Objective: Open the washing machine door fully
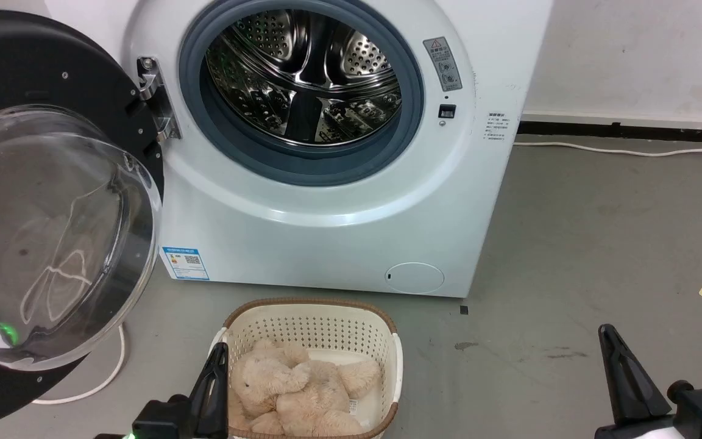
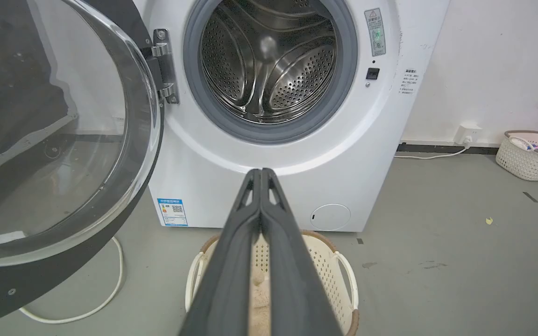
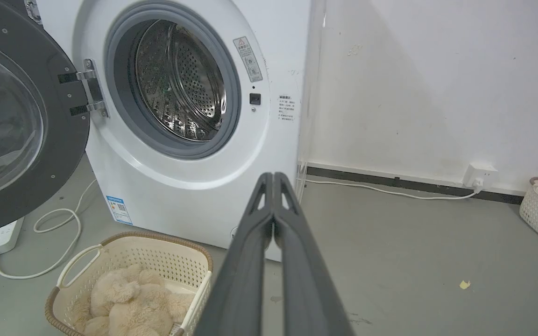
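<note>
Although no brand name can be read on the white washing machine (image 1: 339, 207), three labels show on its front: a blue-bordered energy label (image 1: 185, 263) with a QR code at seven o'clock of the panel, a grey warning sticker (image 1: 442, 63) with a triangle sign at two o'clock of the drum opening, and a small block of black print (image 1: 496, 126) at three o'clock, all too fine to read. The washing machine door (image 1: 52, 231) stands wide open at nine o'clock of the opening, hanging on its metal hinge (image 1: 157, 100), with the glass bowl bulging toward the camera and the steel drum (image 1: 308, 73) laid bare inside the grey rubber ring (image 1: 302, 164). The left end effector (image 1: 220, 356) sits at seven o'clock of the head view with its fingers pressed together, nothing between them, its tip over the left rim of a cream laundry basket (image 1: 326, 323) that holds a beige plush bear (image 1: 290, 390). The right end effector (image 1: 608, 332) at five o'clock is likewise closed on nothing, above bare grey floor (image 1: 601, 231).
</note>
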You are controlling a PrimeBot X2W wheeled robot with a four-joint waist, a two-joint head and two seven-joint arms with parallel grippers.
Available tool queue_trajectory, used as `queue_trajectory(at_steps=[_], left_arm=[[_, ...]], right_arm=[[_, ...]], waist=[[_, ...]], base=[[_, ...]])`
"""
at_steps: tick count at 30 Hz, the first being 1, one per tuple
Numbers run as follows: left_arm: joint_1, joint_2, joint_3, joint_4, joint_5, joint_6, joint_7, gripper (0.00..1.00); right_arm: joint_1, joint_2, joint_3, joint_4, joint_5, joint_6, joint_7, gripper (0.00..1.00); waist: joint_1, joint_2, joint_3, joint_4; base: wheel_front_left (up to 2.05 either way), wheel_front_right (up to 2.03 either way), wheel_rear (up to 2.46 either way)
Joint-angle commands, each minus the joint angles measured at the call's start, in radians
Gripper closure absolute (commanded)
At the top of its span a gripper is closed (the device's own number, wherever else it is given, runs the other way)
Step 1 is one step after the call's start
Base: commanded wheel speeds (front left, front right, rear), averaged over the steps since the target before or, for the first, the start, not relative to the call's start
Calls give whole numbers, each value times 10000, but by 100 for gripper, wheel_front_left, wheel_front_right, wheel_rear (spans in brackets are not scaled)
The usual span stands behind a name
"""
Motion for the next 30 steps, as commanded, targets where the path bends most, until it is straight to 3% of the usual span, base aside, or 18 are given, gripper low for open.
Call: queue_trajectory(at_steps=[1,30], left_arm=[[-104,-78,77,-6,98,-73,55,100],[-296,-604,909,-15,879,-677,627,100]], right_arm=[[-131,6,27,9,-45,-1,62,100],[-396,15,252,25,-130,-3,636,100]], waist=[[0,0,1,-1],[0,0,64,-40]], base=[[0,0,0],[0,0,0]])
